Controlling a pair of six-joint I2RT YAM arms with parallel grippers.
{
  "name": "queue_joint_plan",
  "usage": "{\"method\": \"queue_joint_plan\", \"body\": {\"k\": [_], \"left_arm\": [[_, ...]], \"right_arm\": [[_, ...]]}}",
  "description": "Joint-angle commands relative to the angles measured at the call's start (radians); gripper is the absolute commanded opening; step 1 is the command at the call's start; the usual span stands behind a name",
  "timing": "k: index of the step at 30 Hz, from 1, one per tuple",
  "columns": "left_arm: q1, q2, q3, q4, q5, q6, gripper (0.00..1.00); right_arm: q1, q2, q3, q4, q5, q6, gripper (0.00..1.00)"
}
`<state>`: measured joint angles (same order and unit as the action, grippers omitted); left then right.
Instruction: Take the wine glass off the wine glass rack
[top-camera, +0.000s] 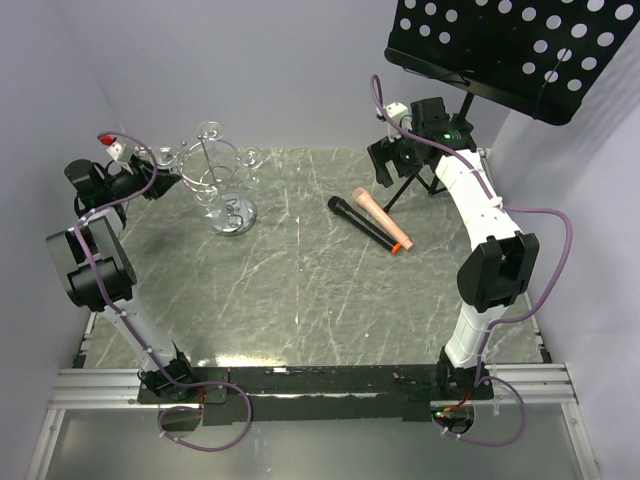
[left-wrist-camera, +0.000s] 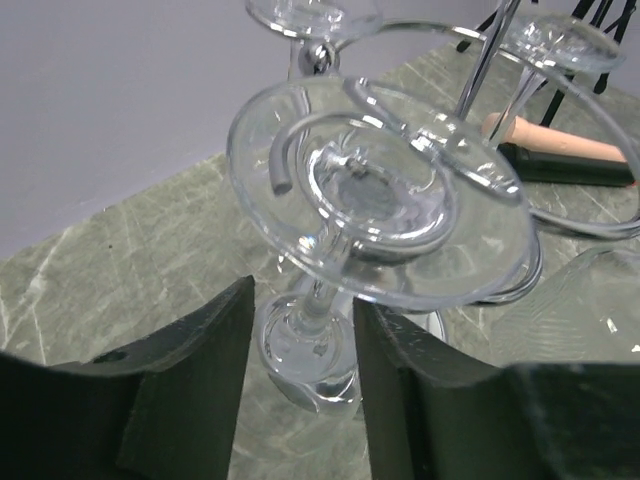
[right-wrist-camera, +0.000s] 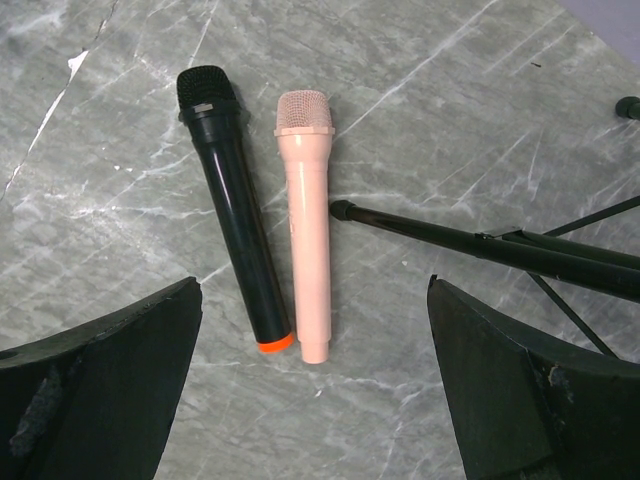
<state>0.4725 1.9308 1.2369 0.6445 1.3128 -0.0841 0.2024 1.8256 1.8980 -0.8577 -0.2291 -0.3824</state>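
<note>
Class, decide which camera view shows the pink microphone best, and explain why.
Right wrist: the pink microphone lies whole and close, beside the black microphone. Top external shows it small; left wrist shows only part, behind the wine glass rack.

We see a grey-green worktop veined in white like marble. Near its far left corner, the chrome wine glass rack carries a clear wine glass. The black microphone ends in orange and the pink microphone is pale. The black music stand is dotted with holes.
</note>
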Motion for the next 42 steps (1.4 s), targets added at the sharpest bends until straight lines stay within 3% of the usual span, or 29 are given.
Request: {"method": "queue_joint_plan", "body": {"k": [1,9,16,22,29,42], "left_arm": [[0.003,-0.020,-0.002,0.188,0.032,-0.126,0.47],[0.003,-0.024,-0.008,0.165,0.034,-0.106,0.31],[0.003,-0.055,-0.033,0.138,0.014,-0.071,0.01],[0.003,-0.085,-0.077,0.280,-0.017,-0.178,0.01],[0.011,-0.130,-0.117,0.360,-0.055,-0.200,0.01],[0.051,-0.148,-0.090,0.277,-0.126,-0.102,0.01]], "right_arm": [[-0.003,-0.015,0.022,0.009,0.010,0.007,1.00],[0.003,-0.009,0.027,0.011,0.011,0.005,1.00],[0.006,-0.005,0.023,0.022,0.005,0.013,1.00],[0.008,-0.006,0.015,0.029,-0.015,0.022,1.00],[0.008,-0.015,-0.010,0.051,-0.018,0.025,1.00],[0.008,-0.054,-0.071,0.075,-0.012,0.033,1.00]]}}
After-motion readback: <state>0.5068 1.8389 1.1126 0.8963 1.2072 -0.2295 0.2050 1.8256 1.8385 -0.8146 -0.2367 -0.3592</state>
